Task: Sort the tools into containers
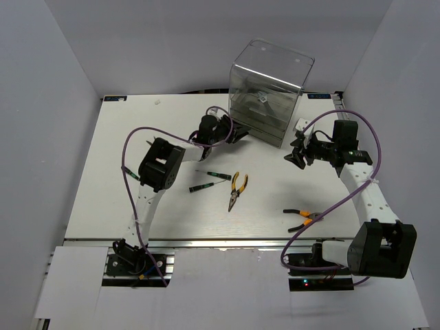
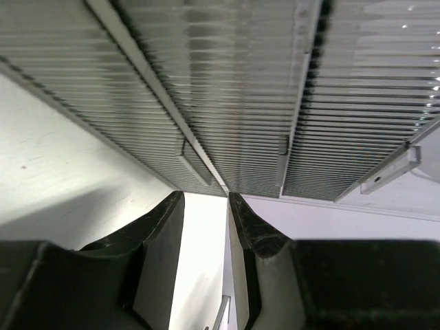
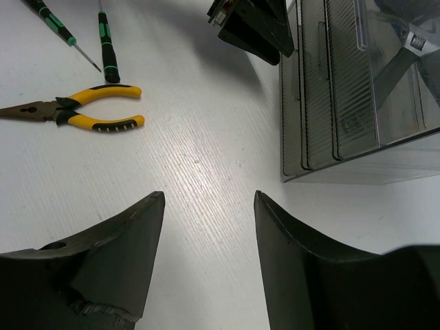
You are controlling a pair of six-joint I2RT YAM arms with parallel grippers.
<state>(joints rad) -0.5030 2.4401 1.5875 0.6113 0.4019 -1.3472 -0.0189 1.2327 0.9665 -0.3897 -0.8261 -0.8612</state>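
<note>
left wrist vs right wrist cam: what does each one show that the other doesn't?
Left wrist only: a close look at the ribbed drawer fronts, and the narrow gap between the left gripper fingers.
Right wrist only: yellow-handled pliers, two black-green screwdrivers, and the right gripper, open wide above bare tabletop.
Both: the smoky cabinet, the white table, and the left gripper, which the right wrist sees from outside, at the cabinet's front.

surface: white table [image 1: 103, 192]; surround: plain white walls [image 1: 41, 103]
</note>
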